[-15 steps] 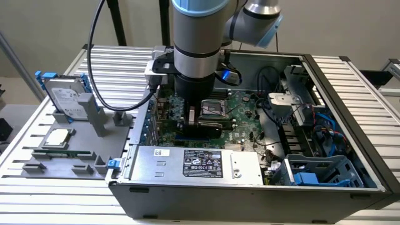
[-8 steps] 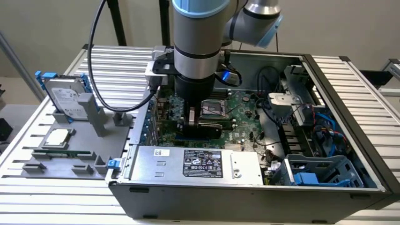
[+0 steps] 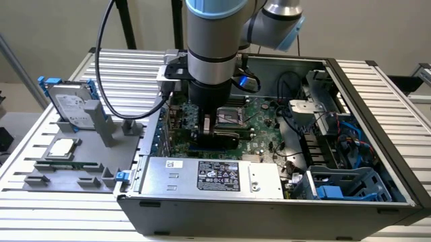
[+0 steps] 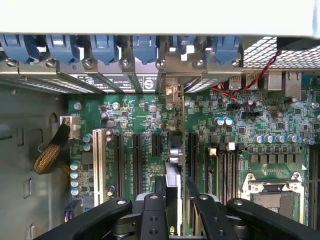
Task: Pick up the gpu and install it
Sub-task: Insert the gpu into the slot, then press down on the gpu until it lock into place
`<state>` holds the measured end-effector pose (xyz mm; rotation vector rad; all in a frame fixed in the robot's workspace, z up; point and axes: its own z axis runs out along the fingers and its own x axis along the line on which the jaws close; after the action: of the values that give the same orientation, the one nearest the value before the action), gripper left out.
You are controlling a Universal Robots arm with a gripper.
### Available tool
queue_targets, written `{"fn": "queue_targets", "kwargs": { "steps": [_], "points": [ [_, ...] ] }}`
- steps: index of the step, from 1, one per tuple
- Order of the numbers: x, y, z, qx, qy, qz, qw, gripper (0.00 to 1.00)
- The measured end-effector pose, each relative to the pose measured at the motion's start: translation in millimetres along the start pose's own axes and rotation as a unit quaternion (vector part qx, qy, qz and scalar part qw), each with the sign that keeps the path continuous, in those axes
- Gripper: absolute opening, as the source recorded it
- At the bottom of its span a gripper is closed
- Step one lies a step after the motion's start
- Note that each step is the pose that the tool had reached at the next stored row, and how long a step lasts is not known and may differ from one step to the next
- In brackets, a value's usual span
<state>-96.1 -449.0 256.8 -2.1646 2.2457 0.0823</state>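
The gpu is being held edge-on by the closed end effector above a motherboard slot, so its edge is lined up for seating.

Gpu upright in claw, above motherboard

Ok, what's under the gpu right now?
Under the gpu, held edge-on by the gripper, lies the green motherboard with its black slots. The slot directly beneath is covered by the card.
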Motion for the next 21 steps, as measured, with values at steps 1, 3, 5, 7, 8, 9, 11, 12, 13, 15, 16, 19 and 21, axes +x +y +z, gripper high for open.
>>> {"fn": "queue_targets", "kwargs": {
  "steps": [1,3,5,7,8,9,11,12,13,15,16,19,21],
  "points": [
    [0.0,0.1,0.0,0.0000,0.0000,0.000,1.0000,0.00],
    [0.0,0.3,0.0,0.0000,0.0000,0.000,1.0000,0.00],
    [0.0,0.5,0.0,0.0000,0.0000,0.000,1.0000,0.00],
    [-0.1,0.7,0.0,-0.0001,0.0002,0.000,1.0000,0.00],
    [-0.2,0.7,0.0,-0.0001,0.0003,0.000,1.0000,0.00],
    [-0.4,0.7,0.1,-0.0001,0.0004,0.000,1.0000,0.00],
    [-1.1,0.8,0.2,-0.0001,0.0009,0.000,1.0000,0.00],
    [-1.6,0.8,0.3,-0.0001,0.0011,0.000,1.0000,0.00],
    [-2.0,0.8,0.5,-0.0001,0.0012,0.000,1.0000,0.00],
    [-2.3,0.8,0.7,0.0000,0.0014,0.000,1.0000,0.00],
    [-2.4,0.9,0.8,0.0000,0.0015,0.000,1.0000,0.00],
    [-2.4,1.6,0.9,0.0000,0.0020,0.000,1.0000,0.00],
    [-2.4,2.2,1.0,0.0001,0.0023,0.000,1.0000,0.00]
  ]
}}
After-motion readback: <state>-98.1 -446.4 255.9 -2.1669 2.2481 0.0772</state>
